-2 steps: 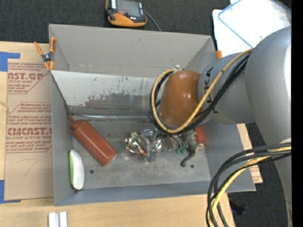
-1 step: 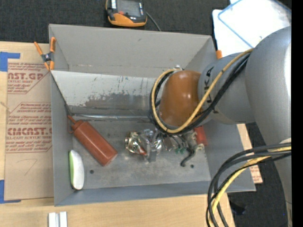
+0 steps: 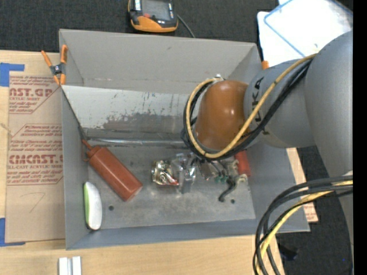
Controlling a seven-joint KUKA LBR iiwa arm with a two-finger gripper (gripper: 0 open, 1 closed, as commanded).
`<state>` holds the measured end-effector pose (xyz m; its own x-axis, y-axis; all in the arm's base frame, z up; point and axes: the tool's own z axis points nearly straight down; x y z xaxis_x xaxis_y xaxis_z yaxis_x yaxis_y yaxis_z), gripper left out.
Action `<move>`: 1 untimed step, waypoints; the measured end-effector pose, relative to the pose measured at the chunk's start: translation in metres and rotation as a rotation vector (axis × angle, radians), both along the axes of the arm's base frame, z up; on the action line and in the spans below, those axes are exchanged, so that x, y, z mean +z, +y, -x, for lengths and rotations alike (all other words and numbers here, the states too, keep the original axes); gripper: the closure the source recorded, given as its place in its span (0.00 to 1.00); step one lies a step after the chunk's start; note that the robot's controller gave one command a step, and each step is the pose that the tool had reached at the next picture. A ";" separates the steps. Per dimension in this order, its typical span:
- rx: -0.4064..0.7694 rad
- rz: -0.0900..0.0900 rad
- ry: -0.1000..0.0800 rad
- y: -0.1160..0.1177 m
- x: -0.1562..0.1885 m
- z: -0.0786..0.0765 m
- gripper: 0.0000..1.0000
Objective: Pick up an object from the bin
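My gripper (image 3: 187, 173) hangs low over the middle of the bin floor, under the arm's orange-brown cover. It is right beside a small crumpled shiny thing with red and white bits (image 3: 163, 174), touching or nearly touching its right side. To the gripper's right lie a small red thing (image 3: 244, 162), partly hidden by the arm, and a thin black bent piece (image 3: 226, 194) with a green bit next to it.
A red-brown squeeze bottle (image 3: 113, 171) lies slanted on the left of the floor. A white and green oblong thing (image 3: 92, 205) rests in the front left corner. The arm covers the bin's right rear part.
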<state>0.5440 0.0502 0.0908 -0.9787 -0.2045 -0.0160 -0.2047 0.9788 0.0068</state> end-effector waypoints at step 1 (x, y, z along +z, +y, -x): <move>0.000 0.000 -0.001 0.000 0.014 0.000 1.00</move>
